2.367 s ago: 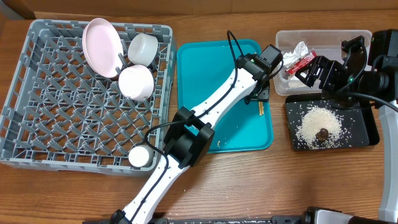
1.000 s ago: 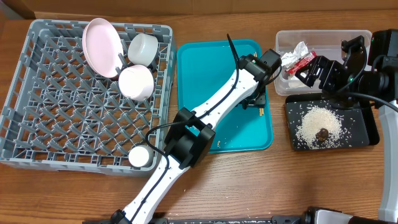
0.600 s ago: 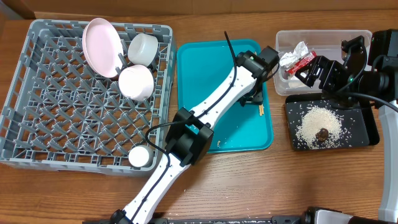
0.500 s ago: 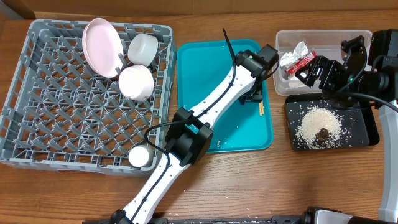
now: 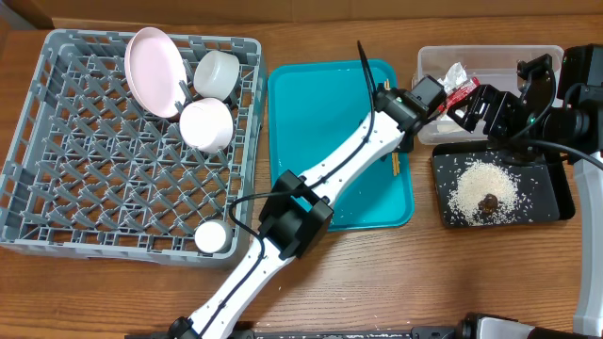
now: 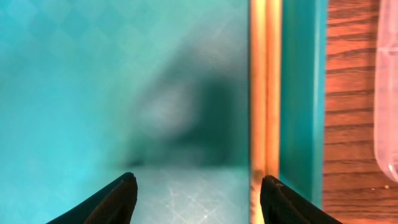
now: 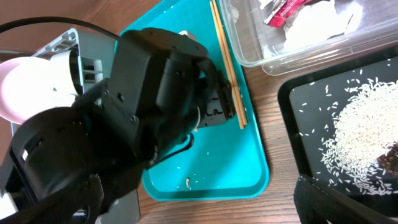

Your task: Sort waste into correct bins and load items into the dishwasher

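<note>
While the left gripper (image 6: pixel 199 200) hangs low over the teal tray (image 6: pixel 93 74) with its jaws spread and nothing between them, the chopsticks (image 6: pixel 264 93) lie side by side along the tray's right wall, in line with one fingertip. The right gripper (image 7: pixel 199 211) is also wide apart and empty, near the front edge of the clear tub (image 5: pixel 490 49), which holds the foil wrapper (image 5: pixel 456 83). Rice (image 5: pixel 482 181) and a brown lump (image 5: pixel 488 201) sit on the black tray (image 5: pixel 551 202). The plate (image 5: pixel 154 71), two bowls (image 5: pixel 205 122) and the cup (image 5: pixel 212 235) stand in the dish rack (image 5: pixel 94 188).
</note>
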Motion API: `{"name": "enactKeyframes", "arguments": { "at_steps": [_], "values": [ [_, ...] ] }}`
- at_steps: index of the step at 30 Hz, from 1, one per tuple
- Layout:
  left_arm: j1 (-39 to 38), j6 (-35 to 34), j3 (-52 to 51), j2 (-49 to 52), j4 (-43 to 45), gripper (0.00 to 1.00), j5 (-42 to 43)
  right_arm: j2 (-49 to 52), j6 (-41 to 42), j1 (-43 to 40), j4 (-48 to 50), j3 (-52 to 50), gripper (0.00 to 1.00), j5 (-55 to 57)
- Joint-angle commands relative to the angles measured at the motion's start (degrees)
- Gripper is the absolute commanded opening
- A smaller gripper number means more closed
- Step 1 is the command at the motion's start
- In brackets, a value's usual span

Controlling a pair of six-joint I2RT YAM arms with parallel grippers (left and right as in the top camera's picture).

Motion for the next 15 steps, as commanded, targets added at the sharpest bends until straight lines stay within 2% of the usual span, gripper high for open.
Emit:
{"name": "enactKeyframes", "arguments": {
  "at_steps": [1, 15],
  "values": [
    [-0.1, -1.0, 1.6, 1.3, 0.4, 0.66, -2.9, 0.1, -0.2, -0.2, 0.2, 0.3, 1.0, 0.2],
    [-0.2, -1.7, -1.1, 1.3, 2.7, 0.66, -2.6, 0.1, -0.2, -0.2, 0.2, 0.3, 1.0, 0.2]
  ]
}}
